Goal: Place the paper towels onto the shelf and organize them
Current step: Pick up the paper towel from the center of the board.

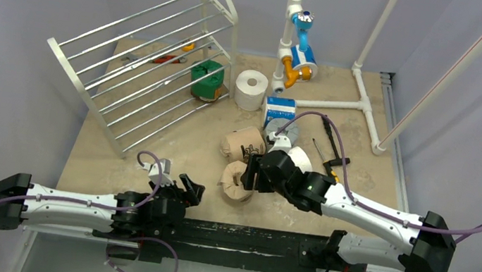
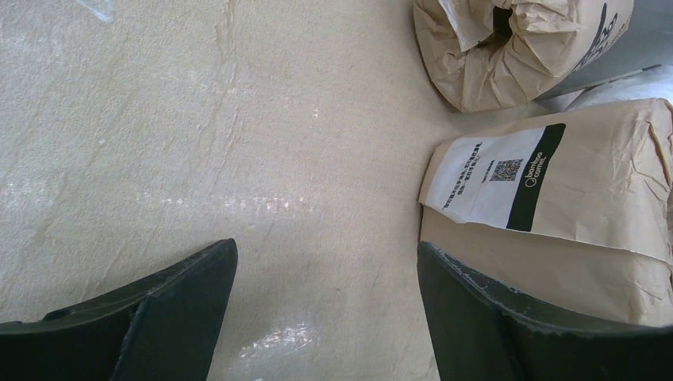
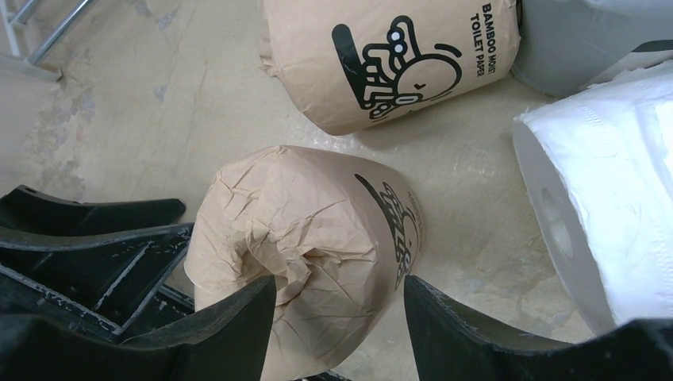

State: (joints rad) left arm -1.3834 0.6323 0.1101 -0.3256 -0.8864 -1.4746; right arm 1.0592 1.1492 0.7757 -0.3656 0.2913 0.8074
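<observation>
**A:** Where is your right tool?
**B:** Your right tool (image 3: 337, 295) is at the right edge of a tan roll (image 3: 317, 230) that lies on the bench (image 1: 107, 160). It is not squeezing the roll

**A:** And your left tool?
**B:** Your left tool (image 2: 325, 262) is wide open, with nothing in it

**A:** Where is the shelf?
**B:** The shelf (image 1: 87, 97) is at the back left, with a green roll (image 1: 206, 79) by it

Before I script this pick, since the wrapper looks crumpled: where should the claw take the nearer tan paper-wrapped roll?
Pinch the nearer tan paper-wrapped roll across its curved wall, coming over the crumpled tucked end, so the right claw straddles it. That wall looks firm; the tucked end only dents.
</observation>
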